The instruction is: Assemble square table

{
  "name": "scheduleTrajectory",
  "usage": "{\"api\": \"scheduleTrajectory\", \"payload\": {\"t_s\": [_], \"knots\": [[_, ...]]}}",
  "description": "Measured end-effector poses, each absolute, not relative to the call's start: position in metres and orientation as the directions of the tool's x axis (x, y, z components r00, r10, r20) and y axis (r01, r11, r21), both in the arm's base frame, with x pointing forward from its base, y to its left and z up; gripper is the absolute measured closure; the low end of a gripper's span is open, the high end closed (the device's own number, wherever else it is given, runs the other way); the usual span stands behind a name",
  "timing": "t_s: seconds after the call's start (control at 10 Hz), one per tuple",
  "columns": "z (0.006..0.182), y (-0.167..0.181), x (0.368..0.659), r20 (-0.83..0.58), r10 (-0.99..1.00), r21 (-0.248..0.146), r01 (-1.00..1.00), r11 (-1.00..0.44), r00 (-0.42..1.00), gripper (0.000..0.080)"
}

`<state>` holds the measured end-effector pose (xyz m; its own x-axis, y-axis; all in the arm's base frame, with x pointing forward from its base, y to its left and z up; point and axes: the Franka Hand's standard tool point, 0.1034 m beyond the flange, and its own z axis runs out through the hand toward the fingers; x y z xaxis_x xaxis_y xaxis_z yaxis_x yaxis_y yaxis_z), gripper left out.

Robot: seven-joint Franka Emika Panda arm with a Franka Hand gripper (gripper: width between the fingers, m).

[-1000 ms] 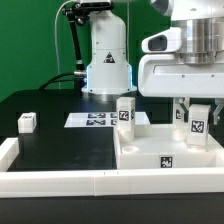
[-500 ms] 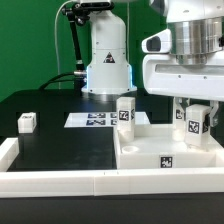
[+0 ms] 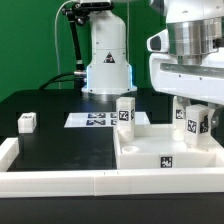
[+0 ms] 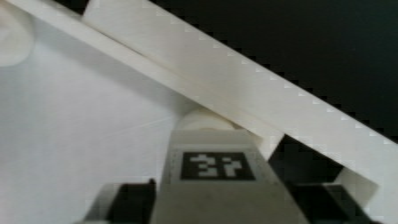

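The white square table top (image 3: pixel 140 158) lies at the exterior view's right front. One white tagged leg (image 3: pixel 125 112) stands upright in its back left corner. My gripper (image 3: pixel 197 124) is opening around a second leg (image 3: pixel 197 128), which stands upright at the top's right back corner. In the wrist view this leg (image 4: pixel 222 160) sits between my dark fingers (image 4: pixel 135 202), its tag facing the camera, next to the top's raised rim (image 4: pixel 231 70). A third leg (image 3: pixel 27 122) lies loose at the far left. The fourth leg stands upright just behind the second.
The marker board (image 3: pixel 95 120) lies flat behind the table top, in front of the arm's white base (image 3: pixel 105 60). A long low white border rail (image 3: pixel 70 182) runs along the table's front and left edges.
My gripper's body has turned a little in place while staying on the right leg. The leg and the table top stay in place.
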<state>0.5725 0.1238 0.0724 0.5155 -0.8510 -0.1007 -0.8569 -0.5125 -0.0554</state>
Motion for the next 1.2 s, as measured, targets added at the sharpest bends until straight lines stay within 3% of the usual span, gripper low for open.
{"api": "scheduleTrajectory", "payload": {"t_s": [0.1,0.2,0.3,0.6,1.0,1.2], "knots": [[0.0724,0.124,0.5725,-0.097,-0.832,-0.058,-0.838,-0.542,0.545,0.0277],[0.0727,0.1248,0.5725,-0.092,-0.797,-0.063,-0.803,-0.593,0.596,0.0277],[0.0732,0.1246,0.5728,-0.082,-0.726,-0.072,-0.73,-0.68,0.683,0.0176],[0.0728,0.125,0.5727,-0.055,-0.483,-0.087,-0.486,-0.87,0.874,0.0151],[0.0724,0.1226,0.5731,-0.028,-0.244,-0.094,-0.246,-0.965,0.969,0.015],[0.0756,0.1226,0.5718,0.01,-0.041,-0.072,-0.04,-0.997,0.999,0.015]]}}
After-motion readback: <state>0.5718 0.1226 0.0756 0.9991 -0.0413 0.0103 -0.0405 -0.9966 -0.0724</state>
